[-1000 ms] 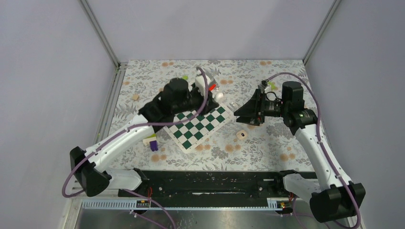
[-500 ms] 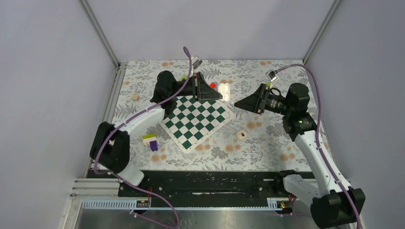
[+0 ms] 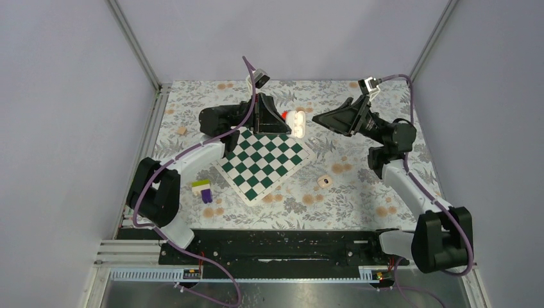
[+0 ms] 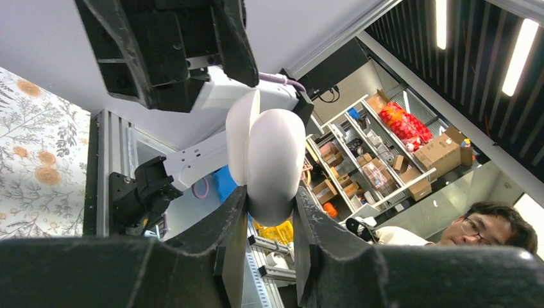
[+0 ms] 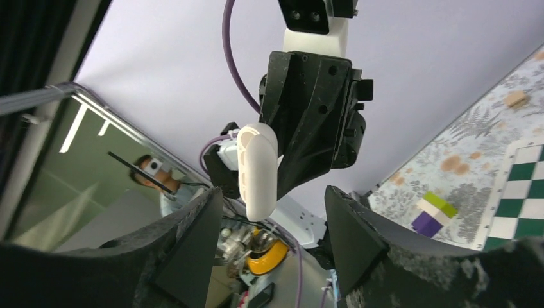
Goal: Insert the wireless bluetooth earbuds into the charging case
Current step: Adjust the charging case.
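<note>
My left gripper (image 3: 290, 122) is shut on the open white earbud charging case and holds it in the air over the back of the table. In the left wrist view the case (image 4: 276, 151) stands clamped between the two fingers, and it looks like two rounded halves. My right gripper (image 3: 317, 119) is open and empty, raised and pointed at the left one, a short gap from the case. In the right wrist view the case (image 5: 258, 168) hangs just beyond the spread jaws. A beige piece with a dark spot lies on the table, below and between both grippers.
A green and white chessboard mat (image 3: 263, 160) lies mid-table. A purple and green block (image 3: 204, 190) sits at its left. A small tan block (image 3: 182, 130) lies at the far left. A red item (image 3: 285, 114) shows behind the left gripper. Grey walls close the back and sides.
Both arms have risen and swung toward the back. The left gripper has lifted the white case off the table. The right gripper has turned to face it, close by.
</note>
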